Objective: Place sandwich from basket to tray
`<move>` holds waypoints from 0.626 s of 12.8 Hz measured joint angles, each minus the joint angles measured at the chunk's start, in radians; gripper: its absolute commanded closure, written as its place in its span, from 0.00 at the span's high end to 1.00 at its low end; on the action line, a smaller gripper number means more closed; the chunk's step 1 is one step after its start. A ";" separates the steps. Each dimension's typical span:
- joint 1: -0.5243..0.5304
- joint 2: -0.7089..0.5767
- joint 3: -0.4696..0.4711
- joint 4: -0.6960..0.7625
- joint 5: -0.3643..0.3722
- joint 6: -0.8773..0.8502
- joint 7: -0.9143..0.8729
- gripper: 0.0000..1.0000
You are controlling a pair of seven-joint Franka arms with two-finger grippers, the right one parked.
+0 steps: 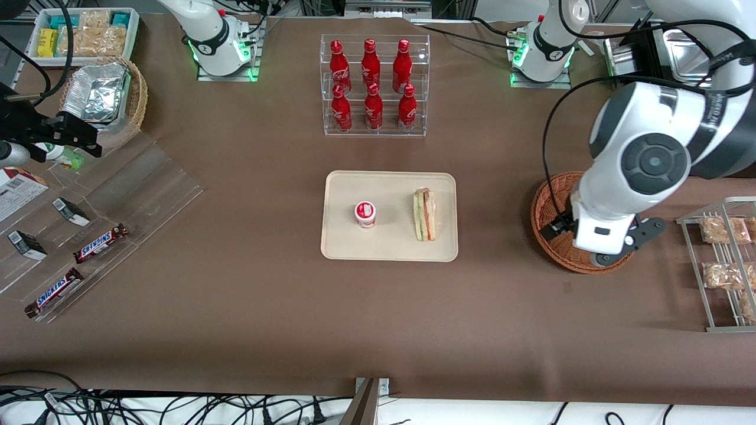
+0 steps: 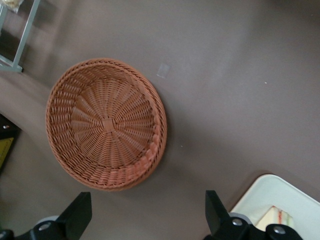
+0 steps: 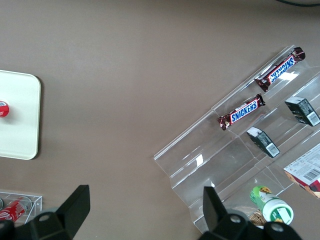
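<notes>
Hovering tool (image 2: 145, 215): above basket (image 1: 552, 248), fingers spread, nothing between; your front view hides them under the arm.
Sandwich (image 1: 424, 214): on tray (image 1: 390, 251), beside small cup (image 1: 365, 213).
Basket: part-covered; wrist view shows it bare.

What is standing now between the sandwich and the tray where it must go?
Nothing visible: the sandwich already lies on the tray, beside a small red-lidded cup. The basket is empty. The gripper, open, hangs above the basket.

sandwich (image 1: 424, 214) on tray (image 1: 390, 248) | basket (image 1: 546, 227) empty | pincer (image 2: 145, 220) above basket
</notes>
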State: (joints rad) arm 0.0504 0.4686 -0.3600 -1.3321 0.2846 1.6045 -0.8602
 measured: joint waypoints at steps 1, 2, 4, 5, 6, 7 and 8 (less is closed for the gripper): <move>0.026 0.000 -0.001 0.000 -0.004 0.000 0.061 1.00; 0.052 -0.001 -0.002 0.000 -0.020 0.000 0.131 1.00; 0.097 -0.008 -0.001 0.002 -0.049 0.000 0.323 1.00; 0.109 -0.017 0.003 0.002 -0.060 0.000 0.428 1.00; 0.110 -0.026 0.016 0.002 -0.079 0.000 0.515 1.00; 0.108 -0.036 0.037 0.002 -0.115 -0.001 0.592 1.00; 0.102 -0.049 0.070 0.002 -0.161 -0.001 0.669 1.00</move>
State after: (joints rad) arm 0.1527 0.4200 -0.2903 -1.3300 0.1239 1.6034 -0.1907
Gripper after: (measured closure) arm 0.000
